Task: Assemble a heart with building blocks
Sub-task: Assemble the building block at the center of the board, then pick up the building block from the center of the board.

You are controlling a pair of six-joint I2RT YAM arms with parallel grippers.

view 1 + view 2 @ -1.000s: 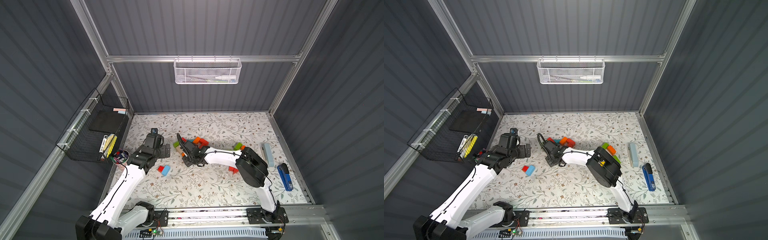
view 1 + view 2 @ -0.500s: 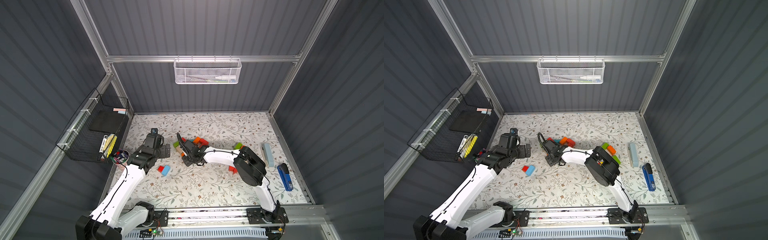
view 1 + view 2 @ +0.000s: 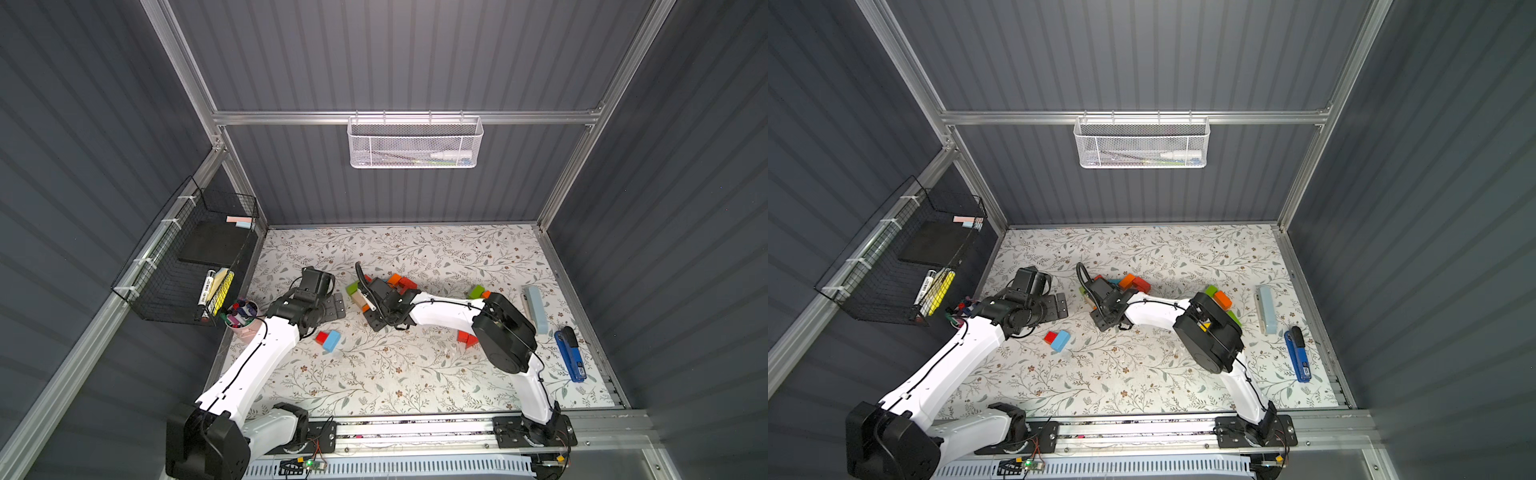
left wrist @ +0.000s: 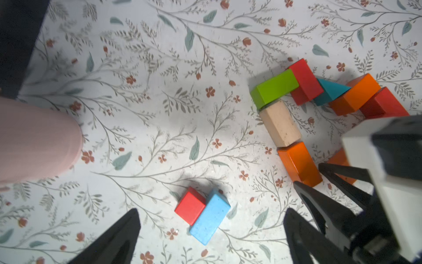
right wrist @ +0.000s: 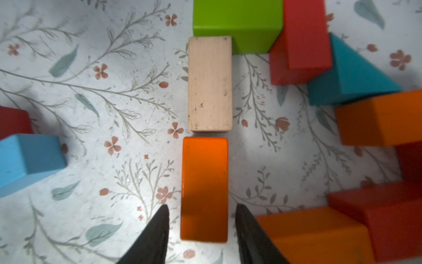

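**Top views.**
- My right gripper [image 3: 372, 316] sits low over the floral mat [image 3: 415, 374], at the near end of a curved row of blocks. In both top views my wrist hides the fingers, so I cannot tell their spread here.
- My left gripper [image 3: 1054, 307] hangs well apart from that row, with its jaws spread wide and nothing in them.
- A red cube [image 3: 321, 336] and a blue brick [image 3: 331, 340] touch each other. They lie near the left gripper, on the side towards my base.

**Left wrist view.**
- The left gripper [image 4: 212, 210] has its fingers fully apart and is empty.
- The blue brick [image 4: 210, 217] and red cube [image 4: 190, 205] show on the mat between the two fingers, and neither finger touches them.
- A pink cup [image 4: 34, 141] stands out beyond one finger.

**Right wrist view.**
- The right gripper [image 5: 201, 205] is partly open and straddles the near end of an orange brick [image 5: 204, 182]. A sliver of mat shows on each side, so it has no grip.
- Straight ahead of the tips, in line with the orange brick, lies a tan brick [image 5: 210, 84] across a narrow gap.
- A green brick [image 5: 237, 22] meets the tan brick's far end.
- A red brick [image 5: 301, 38] and a teal wedge [image 5: 351, 73] curve away from the green brick to one side.
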